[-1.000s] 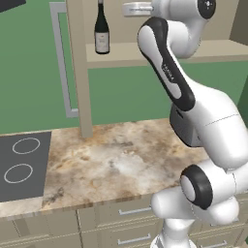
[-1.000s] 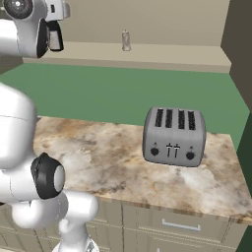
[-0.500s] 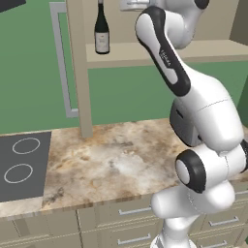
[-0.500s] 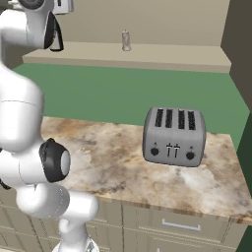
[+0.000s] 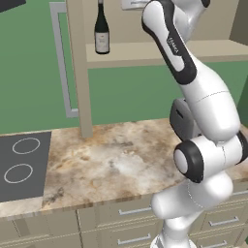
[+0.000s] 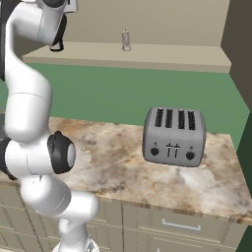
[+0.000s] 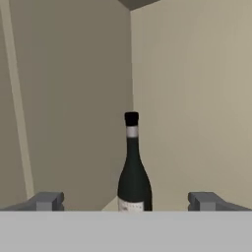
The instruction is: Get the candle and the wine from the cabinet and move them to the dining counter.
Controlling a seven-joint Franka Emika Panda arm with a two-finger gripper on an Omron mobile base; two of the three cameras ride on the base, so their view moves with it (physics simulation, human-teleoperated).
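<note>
Wine is lined up dead ahead, upright on the open cabinet shelf, framed between the fingertips of the gripper, which are spread wide with nothing held. The reach for the bottle is judged under way; a straight advance around its body is called for, then closure.

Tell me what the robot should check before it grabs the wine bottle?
1. Hand open wide: ok, fingers stand far apart.
2. Wine upright on the cabinet shelf: ok.
3. Wine lined up between the fingers: ok, it sits midway in the hand view.
4. Hand close enough to close: not ok, the bottle is beyond the fingertips.
5. Nothing beside the wine: ok.
6. Candle out of the way: ok, far along the shelf.
</note>
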